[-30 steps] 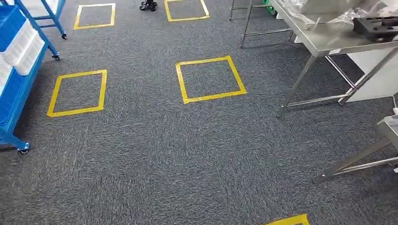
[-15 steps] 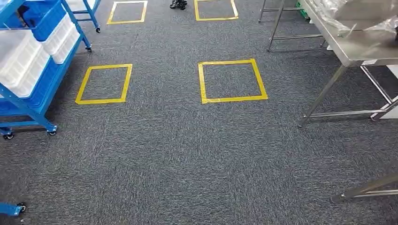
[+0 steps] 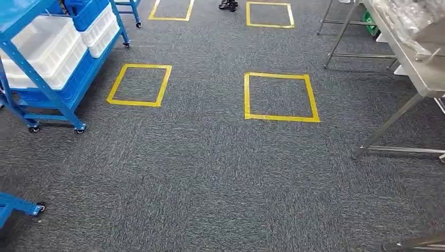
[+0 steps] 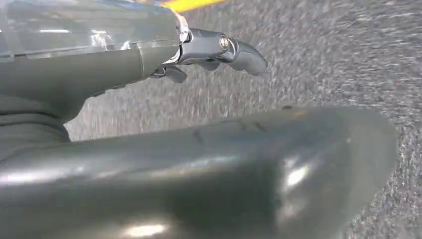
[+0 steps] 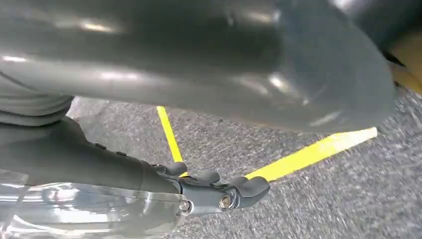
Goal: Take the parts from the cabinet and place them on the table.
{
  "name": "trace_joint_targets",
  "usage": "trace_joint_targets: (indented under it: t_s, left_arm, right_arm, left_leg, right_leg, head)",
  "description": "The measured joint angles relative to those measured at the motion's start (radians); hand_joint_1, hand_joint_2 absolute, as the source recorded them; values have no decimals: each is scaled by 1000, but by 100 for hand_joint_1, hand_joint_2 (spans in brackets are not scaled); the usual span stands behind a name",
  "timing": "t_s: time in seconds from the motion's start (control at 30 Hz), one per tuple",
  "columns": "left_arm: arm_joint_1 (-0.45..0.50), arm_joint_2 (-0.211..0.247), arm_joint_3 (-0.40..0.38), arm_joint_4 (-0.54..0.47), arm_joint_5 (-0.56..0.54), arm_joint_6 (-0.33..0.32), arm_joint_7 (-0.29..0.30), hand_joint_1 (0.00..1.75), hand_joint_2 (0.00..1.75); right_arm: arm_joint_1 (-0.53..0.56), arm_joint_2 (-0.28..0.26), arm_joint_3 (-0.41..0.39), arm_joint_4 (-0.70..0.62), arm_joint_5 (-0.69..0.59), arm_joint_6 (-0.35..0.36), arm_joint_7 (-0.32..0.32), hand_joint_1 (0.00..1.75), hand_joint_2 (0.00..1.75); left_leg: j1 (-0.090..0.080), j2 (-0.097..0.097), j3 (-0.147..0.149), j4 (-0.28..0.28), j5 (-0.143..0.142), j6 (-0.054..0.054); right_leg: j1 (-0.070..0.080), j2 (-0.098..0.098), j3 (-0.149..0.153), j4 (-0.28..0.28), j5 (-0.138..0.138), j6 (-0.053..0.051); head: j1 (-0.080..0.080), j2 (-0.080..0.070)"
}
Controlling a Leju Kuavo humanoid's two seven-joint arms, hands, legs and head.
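Cabinet (image 3: 47, 63), the blue wheeled rack holding white bins (image 3: 44, 47) and blue bins (image 3: 89, 10), stands at the far left of the head view; no parts can be made out in the bins. Left hand (image 4: 164, 124): dark fingers (image 4: 224, 50) stretched out and apart, nothing in them, grey carpet (image 3: 210, 173) beneath. Right hand (image 5: 189, 89): fingers (image 5: 234, 191) also extended, holding nothing, hanging over yellow tape lines (image 5: 308, 154) on the carpet. Steel table (image 3: 420, 68) at far right, clear plastic wrap (image 3: 409, 16) lying on it. Yellow tape squares (image 3: 281, 97) on the floor between cabinet and table. Dark shoes (image 3: 228, 5) at the top edge.
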Motion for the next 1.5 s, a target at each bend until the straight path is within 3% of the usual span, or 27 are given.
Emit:
trace_joint_targets:
  t_s: [0.07,0.1,0.13,0.27,0.3,0.33,0.37,0.43,0.47,0.5,0.57,0.6,0.63,0.77,0.8,0.87,0.97,1.03,1.1,1.13,1.17,1.27,1.3,1.37,1.4,1.47,1.5]
  left_arm:
    - [-2,-3,16,0,27,-10,-1,0,0]
    - [-3,-3,24,0,48,-17,-1,0,0]
    - [-5,-6,39,0,73,-24,-1,0,0]
    - [-6,-10,113,0,135,-34,-3,0,0]
    - [-6,-11,120,0,135,-34,-3,0,0]
    - [-6,-11,125,0,130,-34,-3,0,0]
    - [-9,-13,130,0,129,-34,-2,0,0]
    - [-10,-15,141,0,128,-34,2,0,0]
    - [-7,-15,142,0,124,-33,7,0,0]
    - [-2,-15,142,0,119,-33,10,0,0]
    - [3,-15,142,0,111,-30,17,0,0]
    - [3,-15,142,0,105,-27,20,0,0]
    - [2,-15,142,0,104,-26,25,0,0]
    - [4,-14,142,0,101,-16,36,0,0]
    - [5,-14,142,0,101,-16,37,0,0]
    - [2,-15,143,0,102,-16,38,0,0]
    - [0,-16,143,0,105,-18,38,0,0]
    - [3,-16,143,0,106,-19,38,0,0]
    - [2,-17,143,0,107,-25,37,0,0]
    - [2,-18,143,0,107,-28,36,0,0]
    - [0,-19,144,0,107,-28,35,0,0]
    - [2,-21,150,0,111,-37,35,0,0]
    - [2,-21,152,0,113,-37,35,0,0]
    - [1,-23,158,0,118,-38,37,0,0]
    - [-1,-24,159,0,120,-38,38,0,0]
    - [-3,-25,163,0,127,-38,40,0,0]
    - [-1,-26,165,0,131,-38,40,0,0]
  right_arm:
    - [3,-4,-2,1,0,0,-1,0,0]
    - [3,-6,-2,1,0,0,-3,0,0]
    - [6,-7,-3,3,0,0,-5,0,0]
    - [5,-8,-12,3,7,0,-12,0,0]
    - [8,-8,-12,4,10,0,-13,0,0]
    - [10,-10,-12,4,11,0,-14,0,0]
    - [11,-11,-12,4,14,1,-14,0,0]
    - [13,-13,-12,4,21,10,-13,0,0]
    - [14,-14,-12,4,25,15,-12,0,0]
    - [13,-15,-12,4,28,17,-8,0,0]
    - [12,-15,-12,4,30,18,-6,0,0]
    - [11,-15,-12,4,32,21,-5,0,0]
    - [11,-15,-12,4,34,25,-5,0,0]
    - [8,-14,-12,4,43,36,3,0,0]
    - [6,-14,-12,4,45,36,6,0,0]
    - [7,-16,-12,4,47,38,10,0,0]
    - [12,-19,-11,5,49,45,16,0,0]
    - [13,-20,-11,5,49,45,16,0,0]
    - [12,-23,-11,5,49,42,17,0,0]
    - [15,-26,-12,5,49,40,17,0,0]
    - [17,-27,-12,6,49,37,18,0,0]
    - [13,-27,-12,6,52,32,16,0,0]
    - [14,-27,-12,6,54,32,16,0,0]
    - [15,-30,-12,6,61,34,16,0,0]
    - [16,-30,-12,6,64,36,16,0,0]
    - [17,-30,-12,6,66,41,16,0,0]
    - [17,-31,-12,6,67,43,16,0,0]
  left_leg:
    - [2,-24,1,6,-3,-5]
    - [3,-33,1,11,-5,-9]
    - [0,-39,-5,18,-10,-16]
    - [4,-65,-17,16,-7,-43]
    - [5,-51,-16,26,-14,-45]
    - [2,-11,-29,57,-38,-48]
    - [3,10,-61,124,-78,-51]
    - [6,23,-138,290,-154,-57]
    - [7,25,-160,336,-162,-58]
    - [8,27,-156,330,-148,-58]
    - [7,37,-86,191,-71,-54]
    - [6,56,-32,92,-29,-48]
    - [-1,112,3,21,-26,-38]
    - [-14,80,-2,16,-23,-21]
    - [-1,69,13,1,-11,-11]
    - [0,54,9,-5,-3,-3]
    - [-1,22,5,-4,-1,0]
    - [-1,-2,8,-3,-1,-1]
    - [1,-26,10,4,-4,-7]
    - [2,-35,7,9,-8,-12]
    - [-4,-42,0,19,-11,-19]
    - [2,-63,-9,10,-6,-37]
    - [0,-71,-10,13,-8,-42]
    - [2,1,-39,82,-58,-48]
    - [3,17,-77,163,-102,-54]
    - [7,24,-150,313,-160,-61]
    - [9,25,-163,337,-157,-63]
  right_leg:
    - [-8,7,69,-155,95,1]
    - [-13,30,110,-244,135,1]
    - [-16,74,123,-276,124,5]
    - [-5,41,122,-284,134,-22]
    - [-10,28,125,-291,139,-31]
    - [-9,19,125,-292,138,-37]
    - [-7,9,125,-292,137,-43]
    - [-2,-17,124,-292,135,-46]
    - [0,-28,124,-292,134,-46]
    - [1,-38,124,-292,134,-47]
    - [2,-57,127,-292,132,-44]
    - [3,-67,131,-292,130,-42]
    - [5,-75,135,-292,128,-38]
    - [5,-107,144,-294,125,-18]
    - [7,-108,144,-291,119,-7]
    - [0,-22,112,-213,64,-1]
    - [-2,-2,4,6,-25,5]
    - [-3,-2,15,-29,27,5]
    - [-7,14,92,-195,122,4]
    - [-11,50,124,-274,144,2]
    - [-8,74,130,-288,131,3]
    - [-2,49,128,-286,133,-12]
    - [-11,38,130,-294,137,-19]
    - [-9,15,133,-300,138,-35]
    - [-7,4,133,-299,137,-37]
    - [-4,-20,132,-298,135,-40]
    - [-3,-31,133,-298,134,-40]
  head:
    - [0,0]
    - [0,0]
    - [0,0]
    - [0,0]
    - [0,0]
    - [0,0]
    - [0,0]
    - [0,0]
    - [0,0]
    - [0,0]
    - [0,0]
    - [0,0]
    - [0,0]
    - [0,0]
    - [0,0]
    - [0,0]
    - [0,0]
    - [0,0]
    - [0,0]
    - [0,0]
    - [0,0]
    - [0,0]
    - [0,0]
    - [0,0]
    - [0,0]
    - [0,0]
    - [0,0]
